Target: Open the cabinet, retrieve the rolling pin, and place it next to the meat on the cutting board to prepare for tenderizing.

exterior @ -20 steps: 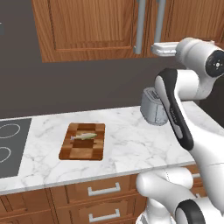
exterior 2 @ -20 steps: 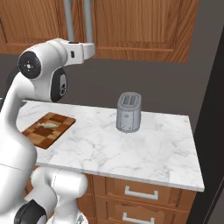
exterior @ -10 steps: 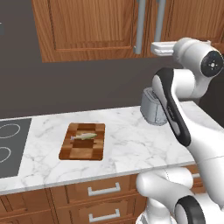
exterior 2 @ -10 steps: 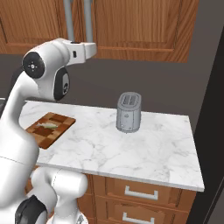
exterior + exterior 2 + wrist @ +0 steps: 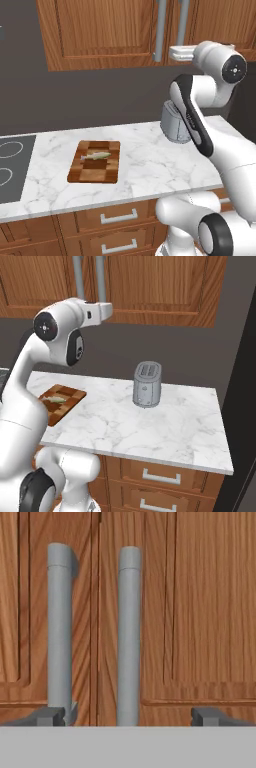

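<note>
The cabinet has both doors closed. Its two grey bar handles hang side by side, the left handle and the right handle. My gripper is open just in front of them, and the right handle's lower end stands between the wide-spread fingertips without touching either. My gripper is raised level with the cabinet's bottom edge. On the counter lies the cutting board with the meat on its far half; both the board and meat show in the right base view. The rolling pin is hidden.
A grey toaster stands on the marble counter below the raised hand. A cooktop lies at the counter's left end. Wooden drawers run under the counter. A dark wall borders the right end.
The hand has edged a little closer to the cabinet handles. The jaws have stayed wide apart.
</note>
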{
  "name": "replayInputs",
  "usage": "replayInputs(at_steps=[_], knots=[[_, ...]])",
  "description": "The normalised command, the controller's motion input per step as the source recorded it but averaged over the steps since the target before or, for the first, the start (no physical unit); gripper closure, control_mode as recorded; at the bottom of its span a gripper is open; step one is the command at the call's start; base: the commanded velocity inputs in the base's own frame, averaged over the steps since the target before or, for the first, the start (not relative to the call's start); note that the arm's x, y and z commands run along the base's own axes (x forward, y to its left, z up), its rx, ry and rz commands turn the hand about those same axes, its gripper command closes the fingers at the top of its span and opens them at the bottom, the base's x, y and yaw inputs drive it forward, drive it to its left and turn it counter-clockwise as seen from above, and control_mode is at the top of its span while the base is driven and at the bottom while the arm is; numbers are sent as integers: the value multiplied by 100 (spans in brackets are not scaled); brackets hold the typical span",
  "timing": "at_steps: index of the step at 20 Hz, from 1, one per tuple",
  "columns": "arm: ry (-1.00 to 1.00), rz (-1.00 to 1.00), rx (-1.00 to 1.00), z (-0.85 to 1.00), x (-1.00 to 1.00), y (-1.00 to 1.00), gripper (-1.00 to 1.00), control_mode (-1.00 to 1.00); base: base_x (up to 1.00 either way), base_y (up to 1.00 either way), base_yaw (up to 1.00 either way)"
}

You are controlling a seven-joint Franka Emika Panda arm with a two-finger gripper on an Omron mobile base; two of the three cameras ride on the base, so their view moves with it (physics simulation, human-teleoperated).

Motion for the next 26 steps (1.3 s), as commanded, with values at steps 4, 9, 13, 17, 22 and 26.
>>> replayInputs(at_steps=[4, 9, 13, 17, 22, 26], knots=[[0, 0, 1, 0, 34, 0, -100, -100, 0, 0, 0], [0, 0, 0, 0, 49, 0, -100, -100, 0, 0, 0], [0, 0, 1, 0, 53, 0, -100, -100, 0, 0, 0], [0, 0, 2, -7, 61, 2, -100, -100, 0, 0, 0], [0, 3, 2, -14, 63, 5, -100, -100, 0, 0, 0], [0, 7, 3, -15, 69, 1, -100, -100, 0, 0, 0]])
